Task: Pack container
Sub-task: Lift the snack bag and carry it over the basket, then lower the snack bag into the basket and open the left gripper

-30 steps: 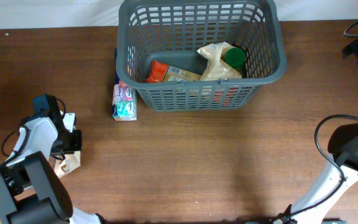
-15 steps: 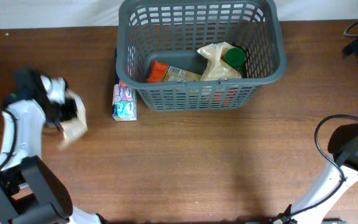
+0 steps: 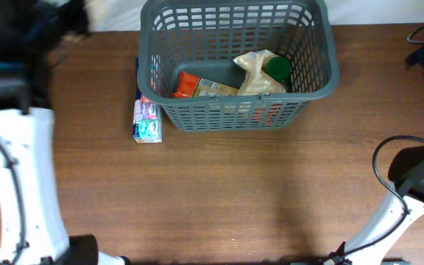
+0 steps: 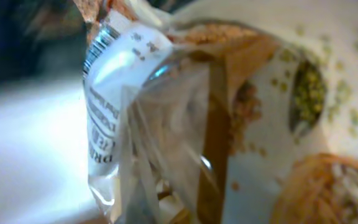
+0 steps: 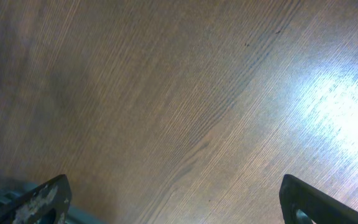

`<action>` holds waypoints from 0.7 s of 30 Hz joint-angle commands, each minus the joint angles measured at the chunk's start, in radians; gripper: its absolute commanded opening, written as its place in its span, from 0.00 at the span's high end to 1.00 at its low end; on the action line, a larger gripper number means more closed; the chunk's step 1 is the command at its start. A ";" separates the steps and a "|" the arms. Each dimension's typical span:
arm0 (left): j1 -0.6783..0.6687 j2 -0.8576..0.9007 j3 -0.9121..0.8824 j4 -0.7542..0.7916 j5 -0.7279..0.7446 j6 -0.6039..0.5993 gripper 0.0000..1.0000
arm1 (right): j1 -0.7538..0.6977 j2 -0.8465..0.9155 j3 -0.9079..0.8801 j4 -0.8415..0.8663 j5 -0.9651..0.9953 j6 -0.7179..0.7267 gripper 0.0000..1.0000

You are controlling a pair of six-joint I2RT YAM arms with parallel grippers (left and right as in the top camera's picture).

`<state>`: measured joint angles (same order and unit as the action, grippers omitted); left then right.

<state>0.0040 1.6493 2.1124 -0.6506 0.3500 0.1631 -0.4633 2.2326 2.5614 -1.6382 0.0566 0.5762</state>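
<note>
Left wrist view: a clear packet [image 4: 166, 124] of grains with a barcode label fills the frame, pinched by the closed left gripper [image 3: 66, 18], a dark blur overhead at far left; the right gripper [image 5: 176, 202] hangs wide open over bare wooden table [image 5: 179, 93]; farther back, the container [image 3: 234, 118] sits at the far edge, holding an orange packet [image 3: 186, 85], pale bag [image 3: 255, 73] and green lid [image 3: 278, 68]; a small carton [image 3: 147, 121] lies against its left wall.

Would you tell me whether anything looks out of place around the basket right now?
Yes: a small box lies on the table outside the container, against its left wall in the overhead view, while the other goods sit inside. Nothing looks spilled or damaged.
</note>
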 commanded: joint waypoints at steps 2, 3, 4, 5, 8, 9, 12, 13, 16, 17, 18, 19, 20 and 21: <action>-0.232 0.011 0.018 0.154 0.045 0.082 0.98 | -0.002 -0.016 -0.004 0.000 0.019 0.009 0.01; -0.279 0.029 0.018 0.182 0.036 0.112 0.98 | -0.002 -0.016 -0.004 0.001 0.019 0.009 0.01; -0.316 0.049 0.018 0.195 0.014 0.125 0.98 | -0.002 -0.016 -0.004 0.000 0.019 0.009 0.01; -0.342 0.071 0.018 0.196 -0.016 0.127 0.98 | -0.002 -0.016 -0.004 0.000 0.019 0.009 0.01; -0.387 0.156 0.018 0.191 -0.070 0.127 0.98 | -0.002 -0.016 -0.004 0.000 0.019 0.009 0.01; -0.389 0.185 0.018 0.192 -0.069 0.126 0.98 | -0.002 -0.016 -0.004 0.000 0.019 0.009 0.01; -0.388 0.298 0.018 0.192 -0.065 0.100 0.98 | -0.002 -0.016 -0.004 0.000 0.019 0.009 0.01; -0.388 0.322 0.018 0.192 -0.064 0.083 0.98 | -0.002 -0.016 -0.004 0.000 0.019 0.009 0.01; -0.389 0.383 0.018 0.189 -0.027 0.043 0.98 | -0.002 -0.016 -0.004 0.000 0.019 0.009 0.01; -0.389 0.399 0.018 0.185 -0.016 0.034 0.98 | -0.002 -0.016 -0.004 0.000 0.019 0.009 0.01; -0.389 0.414 0.018 0.179 -0.013 0.032 0.98 | -0.002 -0.016 -0.004 0.000 0.019 0.009 0.01; -0.389 0.427 0.018 0.170 -0.013 0.032 0.98 | -0.002 -0.016 -0.004 0.000 0.019 0.009 0.01; -0.389 0.438 0.018 0.159 -0.013 0.031 0.98 | -0.002 -0.016 -0.004 0.000 0.019 0.009 0.01; -0.389 0.449 0.018 0.146 -0.013 0.031 0.98 | -0.002 -0.016 -0.004 0.000 0.019 0.009 0.01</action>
<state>-0.3885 2.0937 2.1220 -0.4934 0.3084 0.2188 -0.4633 2.2326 2.5614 -1.6382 0.0566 0.5766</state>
